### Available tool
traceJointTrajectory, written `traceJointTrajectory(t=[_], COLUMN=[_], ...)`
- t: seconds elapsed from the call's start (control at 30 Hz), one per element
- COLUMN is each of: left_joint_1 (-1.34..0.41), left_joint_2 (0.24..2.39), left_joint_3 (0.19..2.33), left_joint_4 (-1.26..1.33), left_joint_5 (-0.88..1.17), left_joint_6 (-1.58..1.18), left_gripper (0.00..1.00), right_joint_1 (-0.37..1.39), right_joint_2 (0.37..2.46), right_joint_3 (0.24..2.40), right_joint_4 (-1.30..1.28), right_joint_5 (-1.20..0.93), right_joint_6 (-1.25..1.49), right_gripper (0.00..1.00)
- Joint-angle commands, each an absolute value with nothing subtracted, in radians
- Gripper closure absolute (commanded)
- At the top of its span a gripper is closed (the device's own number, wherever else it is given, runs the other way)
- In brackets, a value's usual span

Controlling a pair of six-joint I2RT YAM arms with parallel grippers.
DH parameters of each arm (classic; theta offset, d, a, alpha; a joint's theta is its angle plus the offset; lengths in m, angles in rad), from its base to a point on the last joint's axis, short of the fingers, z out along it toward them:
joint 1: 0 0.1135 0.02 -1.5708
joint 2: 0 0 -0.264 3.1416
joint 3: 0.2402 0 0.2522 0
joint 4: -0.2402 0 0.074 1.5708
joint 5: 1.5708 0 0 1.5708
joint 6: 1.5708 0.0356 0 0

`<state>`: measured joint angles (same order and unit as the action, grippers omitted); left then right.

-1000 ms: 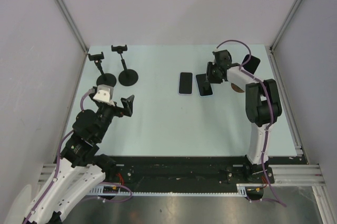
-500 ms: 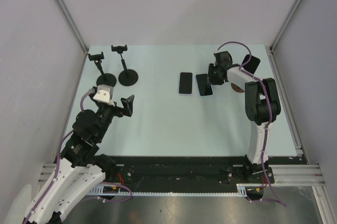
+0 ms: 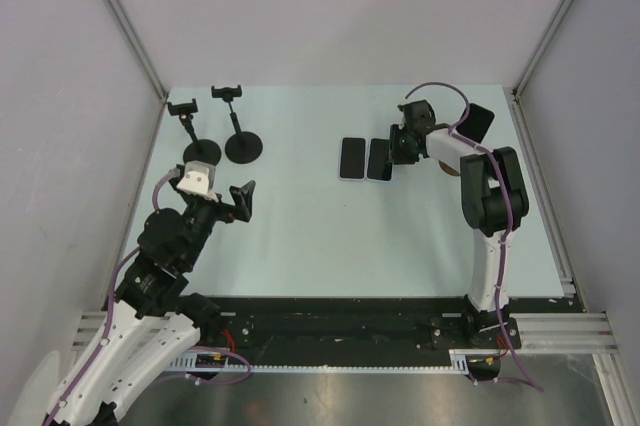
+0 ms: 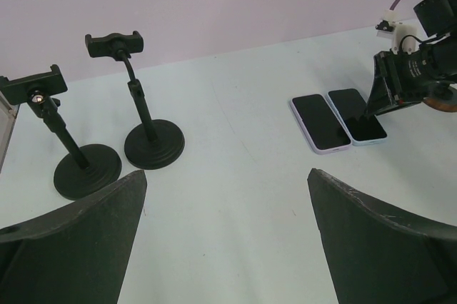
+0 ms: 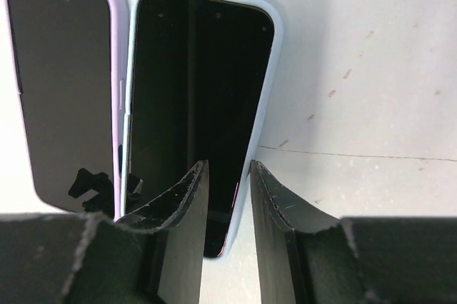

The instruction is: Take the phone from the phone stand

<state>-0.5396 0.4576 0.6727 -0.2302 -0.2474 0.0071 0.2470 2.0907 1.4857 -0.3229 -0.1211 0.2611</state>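
Note:
Two phones lie flat, side by side, on the table: a purple-cased phone and a light-blue-cased phone. My right gripper is low over the blue phone's right edge, with the jaws almost together, one finger over the screen and one over the table. A third dark phone sits tilted on a stand behind my right arm. My left gripper is open and empty, well to the left of the phones.
Two empty black phone stands stand at the back left, also in the left wrist view. The third stand's brown base shows beside the right arm. Walls enclose the table.
My right gripper has moved left, and the blue phone has slid and turned with it, so it now lies parallel against the purple phone. The left arm has not moved.

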Motion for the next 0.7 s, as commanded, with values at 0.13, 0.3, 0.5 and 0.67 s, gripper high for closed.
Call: traceJointTrajectory(t=[0.13,0.3,0.5,0.67], left_joint_1=[-0.529,-0.531,-0.529,-0.531], left_joint_2=[0.454,0.449,0.448,0.448], left_joint_3=[0.669,0.667,0.669,0.667], left_joint_4=[-0.209,-0.210,-0.210,-0.209], left_joint_5=[-0.219,-0.216,-0.213,-0.216], left_joint_6=[0.015,0.015,0.015,0.015], left_gripper=[0.00,0.00,0.00,0.00], right_joint_1=[0.325,0.342,0.345,0.337], right_joint_2=[2.137,2.134,2.111,2.008], right_joint_3=[1.480,1.485,1.489,1.489], right_joint_4=[-0.285,-0.276,-0.262,-0.293], right_joint_5=[-0.172,-0.195,-0.198,-0.146], right_joint_6=[0.270,0.216,0.179,0.169], right_gripper=[0.68,0.68,0.63,0.50])
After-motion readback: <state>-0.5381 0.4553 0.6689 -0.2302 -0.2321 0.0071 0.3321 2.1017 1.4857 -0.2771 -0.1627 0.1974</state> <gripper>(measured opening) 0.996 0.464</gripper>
